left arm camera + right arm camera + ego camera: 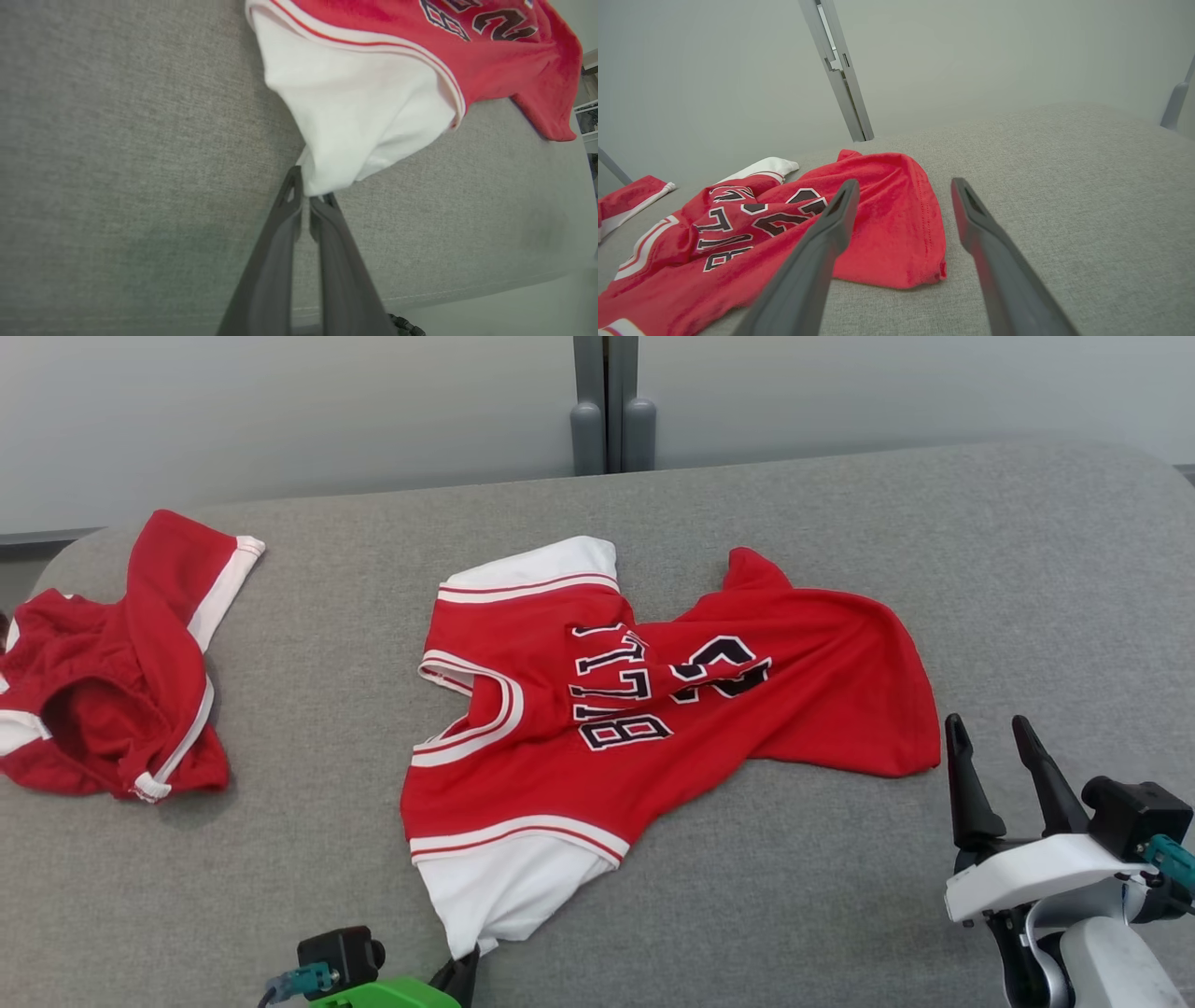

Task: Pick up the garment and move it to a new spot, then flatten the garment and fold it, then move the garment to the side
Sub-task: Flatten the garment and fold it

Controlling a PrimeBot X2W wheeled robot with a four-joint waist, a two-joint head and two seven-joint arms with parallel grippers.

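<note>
I judged the task to be at its very beginning. The red jersey [597, 709] lay crumpled in the middle of the grey cushion [840, 915], not yet carried away, flattened or folded. My left gripper [306, 198] was pinched together on the tip of the near white sleeve [355, 121]. My right gripper [987, 723] stood wide apart just beside the hem, holding nothing. The jersey's long axis ran left to right, collar towards my left, hem towards my right. A second red garment [112, 681] lay well apart on the left.
</note>
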